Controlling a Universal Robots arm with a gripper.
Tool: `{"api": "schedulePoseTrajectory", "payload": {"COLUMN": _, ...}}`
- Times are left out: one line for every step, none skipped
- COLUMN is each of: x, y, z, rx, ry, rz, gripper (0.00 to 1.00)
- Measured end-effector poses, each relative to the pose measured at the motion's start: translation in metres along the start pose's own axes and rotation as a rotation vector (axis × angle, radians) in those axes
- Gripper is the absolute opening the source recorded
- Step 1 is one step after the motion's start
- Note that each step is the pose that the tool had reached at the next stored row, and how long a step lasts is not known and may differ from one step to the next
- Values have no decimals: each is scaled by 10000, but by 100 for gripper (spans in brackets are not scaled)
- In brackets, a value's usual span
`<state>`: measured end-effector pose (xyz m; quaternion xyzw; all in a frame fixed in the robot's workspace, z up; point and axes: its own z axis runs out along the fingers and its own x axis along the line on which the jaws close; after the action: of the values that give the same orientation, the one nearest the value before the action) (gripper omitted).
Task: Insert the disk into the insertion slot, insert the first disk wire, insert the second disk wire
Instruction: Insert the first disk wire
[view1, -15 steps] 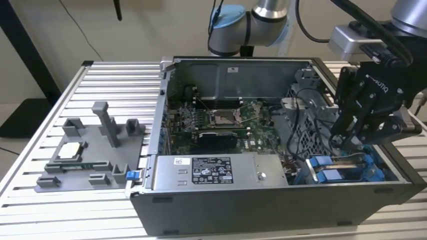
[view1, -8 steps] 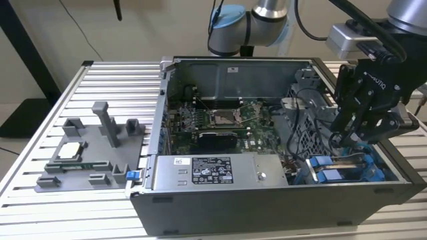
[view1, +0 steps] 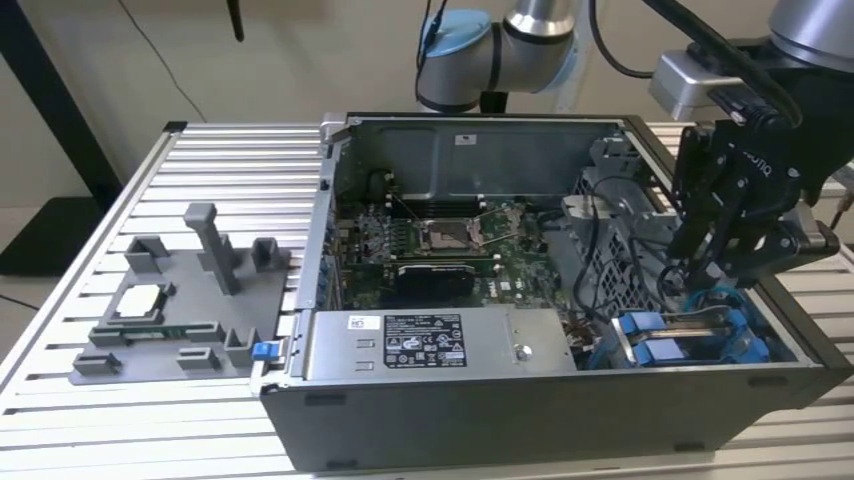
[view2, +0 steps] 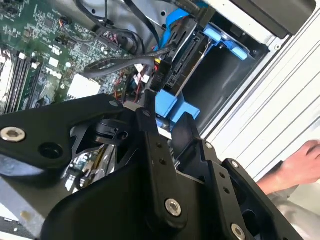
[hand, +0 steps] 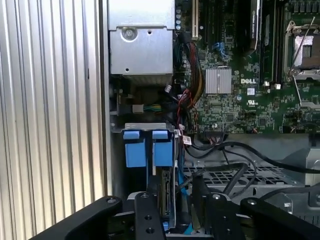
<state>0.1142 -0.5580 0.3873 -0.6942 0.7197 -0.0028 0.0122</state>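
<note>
Silver-grey metal disk (hand: 167, 186) in blue plastic frame stands on edge inside grey metal insertion slot (hand: 150, 127). We see black end effector (hand: 173, 200) spread apart, one finger each side.

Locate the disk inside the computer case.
In the first wrist view, the disk sits in the drive cage beside the blue tabs, on the exterior view's right.
</note>
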Motion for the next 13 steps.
{"api": "schedulePoseTrajectory", "payload": {"x": -4, "y": 0, "z": 0, "rx": 60, "ry": -2, "rz": -5, "gripper": 100}}
{"api": "schedulePoseTrajectory", "payload": {"x": -7, "y": 0, "z": 0, "rx": 109, "ry": -3, "rz": -8, "gripper": 100}}
{"api": "schedulePoseTrajectory", "payload": {"x": -9, "y": 0, "z": 2, "rx": 145, "ry": -6, "rz": -10, "gripper": 100}}
{"api": "schedulePoseTrajectory", "payload": {"x": -9, "y": -1, "z": 2, "rx": 147, "ry": -6, "rz": -11, "gripper": 100}}
{"api": "schedulePoseTrajectory", "payload": {"x": -9, "y": 0, "z": 1, "rx": 147, "ry": -6, "rz": -11, "gripper": 100}}
{"api": "schedulePoseTrajectory", "payload": {"x": -9, "y": -1, "z": 1, "rx": 147, "ry": -6, "rz": -11, "gripper": 100}}
{"api": "schedulePoseTrajectory", "payload": {"x": -9, "y": -1, "z": 1, "rx": 147, "ry": -5, "rz": -11, "gripper": 100}}
{"api": "schedulePoseTrajectory", "payload": {"x": -10, "y": -1, "z": 2, "rx": 149, "ry": -6, "rz": -11, "gripper": 100}}
{"api": "schedulePoseTrajectory", "payload": {"x": -12, "y": -1, "z": 3, "rx": 153, "ry": -8, "rz": -14, "gripper": 100}}
{"api": "schedulePoseTrajectory", "payload": {"x": -16, "y": -1, "z": 4, "rx": 160, "ry": -8, "rz": -20, "gripper": 100}}
{"api": "schedulePoseTrajectory", "payload": {"x": -19, "y": -1, "z": 5, "rx": 169, "ry": -7, "rz": -26, "gripper": 100}}
{"api": "schedulePoseTrajectory", "payload": {"x": -24, "y": -2, "z": 8, "rx": 179, "ry": -13, "rz": -35, "gripper": 100}}
{"api": "schedulePoseTrajectory", "payload": {"x": -30, "y": -4, "z": 10, "rx": 183, "ry": -20, "rz": -45, "gripper": 100}}
